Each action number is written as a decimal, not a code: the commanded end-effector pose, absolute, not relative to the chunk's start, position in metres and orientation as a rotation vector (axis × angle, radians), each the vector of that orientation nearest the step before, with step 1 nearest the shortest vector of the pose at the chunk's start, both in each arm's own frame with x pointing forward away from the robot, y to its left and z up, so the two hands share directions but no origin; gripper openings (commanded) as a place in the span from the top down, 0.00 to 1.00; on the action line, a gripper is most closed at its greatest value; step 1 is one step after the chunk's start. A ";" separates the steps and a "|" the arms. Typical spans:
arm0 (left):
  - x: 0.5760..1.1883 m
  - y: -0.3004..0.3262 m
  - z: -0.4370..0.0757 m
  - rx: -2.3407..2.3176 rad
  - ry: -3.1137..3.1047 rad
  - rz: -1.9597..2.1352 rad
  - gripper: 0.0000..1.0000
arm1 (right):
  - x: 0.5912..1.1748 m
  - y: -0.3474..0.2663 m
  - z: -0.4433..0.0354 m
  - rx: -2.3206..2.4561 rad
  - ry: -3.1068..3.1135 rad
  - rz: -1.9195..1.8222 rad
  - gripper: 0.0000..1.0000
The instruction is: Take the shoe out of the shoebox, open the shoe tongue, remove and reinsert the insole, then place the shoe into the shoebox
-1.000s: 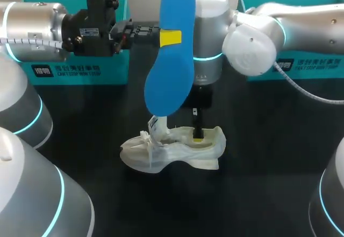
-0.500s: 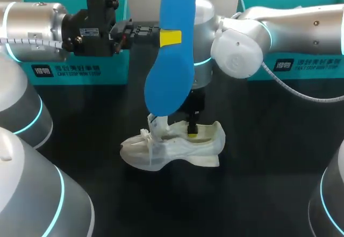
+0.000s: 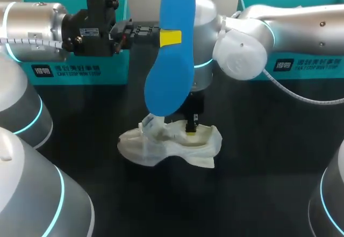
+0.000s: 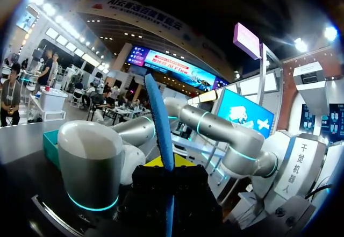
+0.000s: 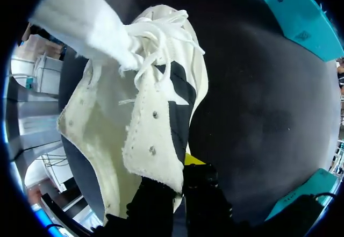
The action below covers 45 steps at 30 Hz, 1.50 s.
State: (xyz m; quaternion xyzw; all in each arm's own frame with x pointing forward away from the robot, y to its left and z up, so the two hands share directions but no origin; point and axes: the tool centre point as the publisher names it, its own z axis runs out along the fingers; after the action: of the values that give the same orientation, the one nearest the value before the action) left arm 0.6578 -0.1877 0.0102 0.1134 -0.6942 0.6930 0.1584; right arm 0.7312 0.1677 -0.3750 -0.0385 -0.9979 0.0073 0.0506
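Left gripper (image 3: 171, 38): clenched on the blue foam insole (image 3: 171, 70), holding it upright in the air with its wider end down, just above the shoe. In the left wrist view the insole (image 4: 161, 135) stands edge-on between the fingers of this gripper (image 4: 169, 175).

Right gripper (image 3: 190, 129): reaches down into the heel opening. In the right wrist view it (image 5: 180, 180) is closed on the side wall of the shoe (image 5: 134, 119).

White mesh sneaker (image 3: 166, 148): out of its box, on the black table (image 3: 269, 140), toe toward the left arm, with the tongue (image 5: 80, 16) pulled up and the laces (image 5: 156, 38) loose.

Teal cardboard shoeboxes: one behind the left arm (image 3: 80, 70), one behind the right (image 3: 301, 59), both well apart from the shoe.

Change: over the last second the right gripper has shifted a little toward the left arm. The shoe has rolled and slumped with it, and its heel has drawn in. The insole has not moved.

Meaning: the insole is removed and poised. The right arm appears to be adjusting the opening, so reinsertion looks like the step at hand, with boxing still to come.
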 end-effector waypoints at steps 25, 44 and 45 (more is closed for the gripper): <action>0.658 -0.188 0.010 0.322 -1.986 1.980 1.00 | 0.705 0.157 -0.325 -0.250 -3.041 0.050 1.00; 0.665 -0.154 0.053 0.353 -1.999 2.030 1.00 | 0.702 0.137 -0.329 -0.841 -2.963 0.018 1.00; 0.664 -0.152 0.054 0.360 -2.003 2.027 1.00 | 0.702 0.137 -0.329 -0.879 -2.957 0.018 1.00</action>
State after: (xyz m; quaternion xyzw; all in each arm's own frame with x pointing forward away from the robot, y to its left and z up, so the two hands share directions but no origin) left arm 0.6725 -0.1650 0.0515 0.1208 -0.6879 0.7025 0.1370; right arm 0.7057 0.1407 -0.3298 -0.2667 -0.9631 0.0104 0.0351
